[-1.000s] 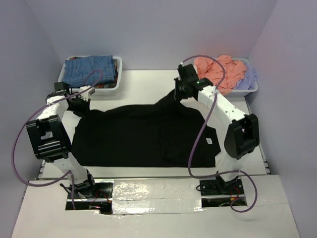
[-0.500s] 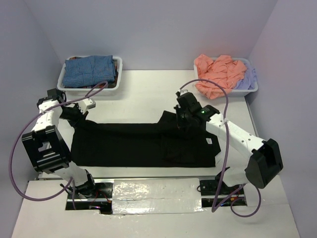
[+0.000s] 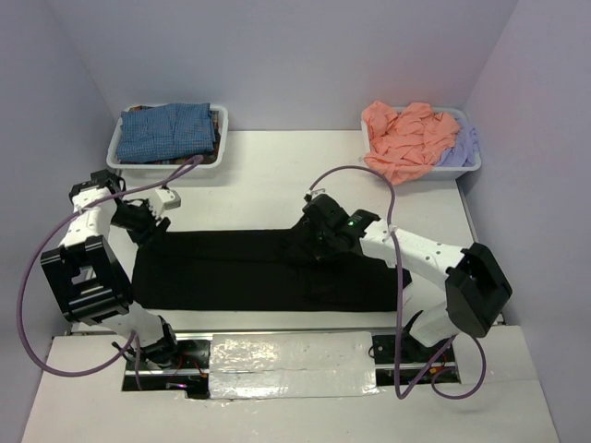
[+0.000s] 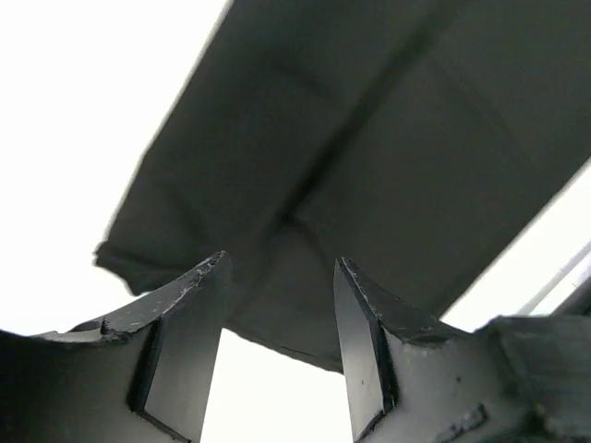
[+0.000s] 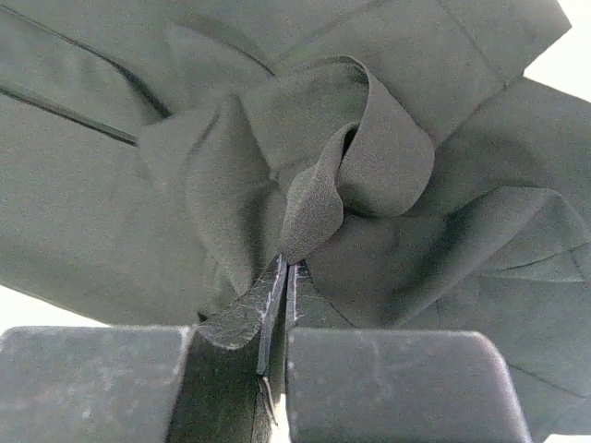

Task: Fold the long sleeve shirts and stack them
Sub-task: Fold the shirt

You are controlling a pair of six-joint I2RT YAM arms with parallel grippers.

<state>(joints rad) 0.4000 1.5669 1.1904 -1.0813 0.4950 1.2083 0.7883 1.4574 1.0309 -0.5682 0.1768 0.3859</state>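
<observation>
On the white table point(image 3: 277, 175), near half: black shirt point(image 3: 231, 272) lies as a long flat band running left to right, spanning the gap between the two arms. It's folded over on itself and its long edges look straight. There's one bunched hump right of centre, under the right wrist.

Right gripper point(image 5: 288, 268): fingers pressed together, pinching a twisted loop of the black cloth at the tips. Creases fan out from that point.

Left gripper point(image 4: 281, 263): jaws spread, nothing between them, sitting over the shirt's far left corner. Can't tell whether it touches the cloth. The wrist view shows white tabletop on both sides of that corner.

Surface: matte white top. A crinkled silver sheet point(image 3: 291, 355) covers the near edge between the arm bases.

Far left corner: left bin point(image 3: 114, 148), white, holding a folded blue-checked shirt point(image 3: 166, 131).

Far right corner: right bin point(image 3: 473, 166), white, heaped with a crumpled salmon-pink shirt point(image 3: 406, 138) that hangs over its near rim. A pale lavender shirt point(image 3: 459, 148) is tucked in at the bin's right side.

Room: plain pale lavender walls point(image 3: 295, 55) on three sides, close around the table. Purple cables point(image 3: 355, 168) loop off both arms.
</observation>
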